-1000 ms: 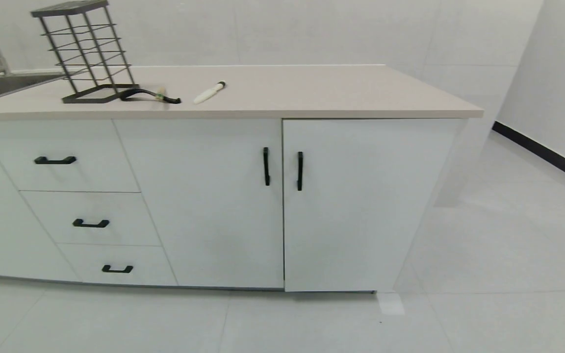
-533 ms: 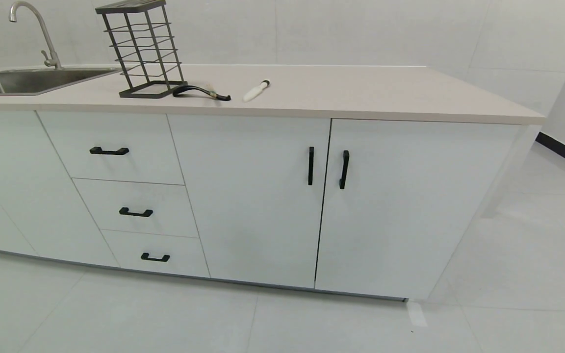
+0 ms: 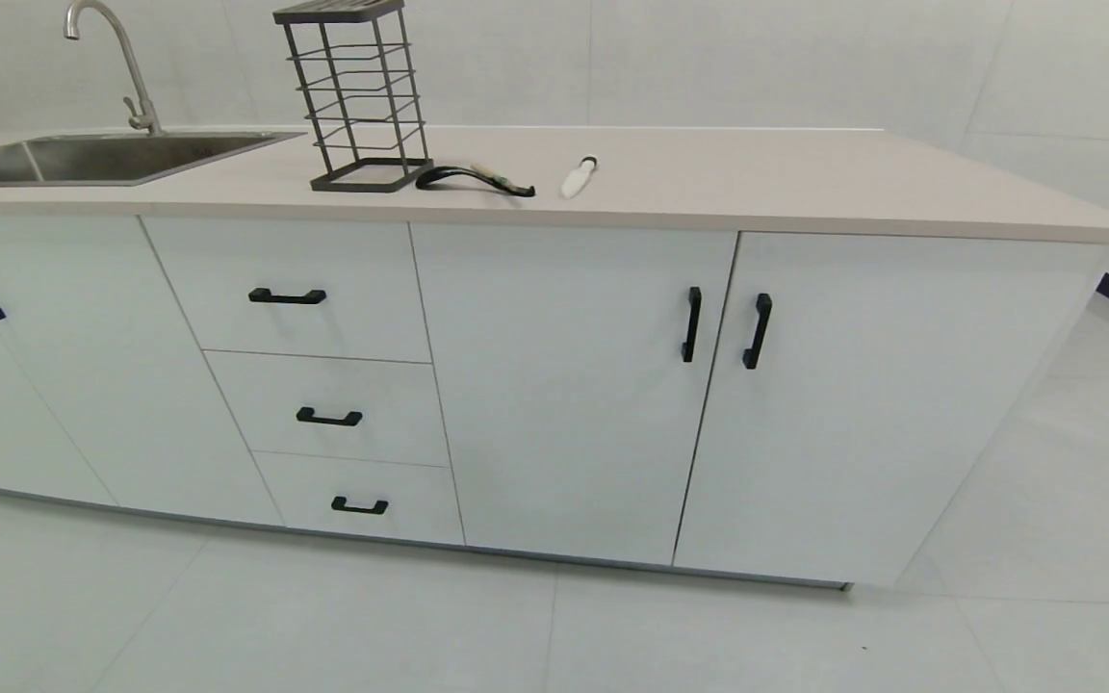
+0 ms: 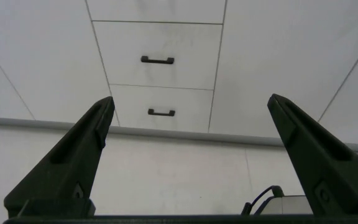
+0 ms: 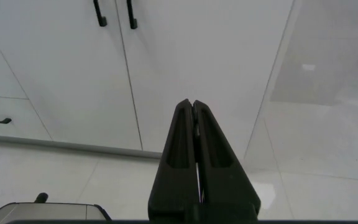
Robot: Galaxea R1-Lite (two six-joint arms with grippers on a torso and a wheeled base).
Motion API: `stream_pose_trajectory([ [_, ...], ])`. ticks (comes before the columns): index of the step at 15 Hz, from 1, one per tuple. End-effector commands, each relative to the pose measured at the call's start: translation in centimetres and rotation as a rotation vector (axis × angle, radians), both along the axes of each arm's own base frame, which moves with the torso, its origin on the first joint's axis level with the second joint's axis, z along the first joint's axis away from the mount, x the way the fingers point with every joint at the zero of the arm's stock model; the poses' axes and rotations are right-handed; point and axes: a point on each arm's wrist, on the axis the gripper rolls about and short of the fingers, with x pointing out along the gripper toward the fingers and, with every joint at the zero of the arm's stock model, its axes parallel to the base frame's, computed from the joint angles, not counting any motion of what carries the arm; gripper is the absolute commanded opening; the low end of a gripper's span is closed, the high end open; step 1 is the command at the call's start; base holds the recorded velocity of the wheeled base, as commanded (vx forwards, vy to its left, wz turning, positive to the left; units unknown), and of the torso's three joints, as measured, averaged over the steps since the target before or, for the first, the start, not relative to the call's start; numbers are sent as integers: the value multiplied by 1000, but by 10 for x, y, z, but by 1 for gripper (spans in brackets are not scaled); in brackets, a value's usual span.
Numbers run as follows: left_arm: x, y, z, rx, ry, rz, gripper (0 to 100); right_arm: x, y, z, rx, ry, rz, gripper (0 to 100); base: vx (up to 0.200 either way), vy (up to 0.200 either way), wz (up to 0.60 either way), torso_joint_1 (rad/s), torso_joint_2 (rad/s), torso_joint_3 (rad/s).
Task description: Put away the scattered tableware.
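**Head view.** The counter (image 3: 786,178) runs across the frame; its front edge overhangs the cabinet fronts and its right end stops short of the side wall (image 3: 1074,87). The rack (image 3: 357,96), a tall black wire frame, stands upright near the sink (image 3: 112,152), with the tap (image 3: 142,117) behind the basin. The black utensil (image 3: 473,177) lies flat just beside the rack's base, on the rack's right, its far end close to the counter's front edge. The white utensil (image 3: 579,177) lies flat a little farther right, apart from the black one. A long stretch of counter surface lies between it and the right end. Below are three stacked drawers (image 3: 323,327) and a pair of doors (image 3: 574,385), all shut, their handles side by side at the doors' meeting edge. Tiled floor (image 3: 516,635) spreads before the cabinets and round the right end.

**Left wrist view.** The left gripper (image 4: 191,102) is held high, in front of the cabinets and well apart from the counter. Its fingers (image 4: 79,155) are spread wide and grasp nothing. Between them show the two lower drawer fronts and the floor at their foot.

**Right wrist view.** The right gripper (image 5: 193,106) is also held high before the cabinets. Its fingers are pressed together with nothing between them. Beyond them are the paired doors, the cabinet's end edge and floor to that side.
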Motion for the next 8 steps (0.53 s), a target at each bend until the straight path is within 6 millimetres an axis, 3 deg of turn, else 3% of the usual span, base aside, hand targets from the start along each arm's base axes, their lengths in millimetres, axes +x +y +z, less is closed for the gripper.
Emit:
stream_pose_trajectory([
  [1,0,0,0,0,0,0,100,0,0,0,0,1,1,0,0,200,0,2,7,7],
  [3,0,0,0,-2,0,0,100,0,0,0,0,2,1,0,200,200,0,0,5,5],
  [8,0,0,0,-5,0,2,100,0,0,0,0,2,1,0,200,0,0,0,1,4],
])
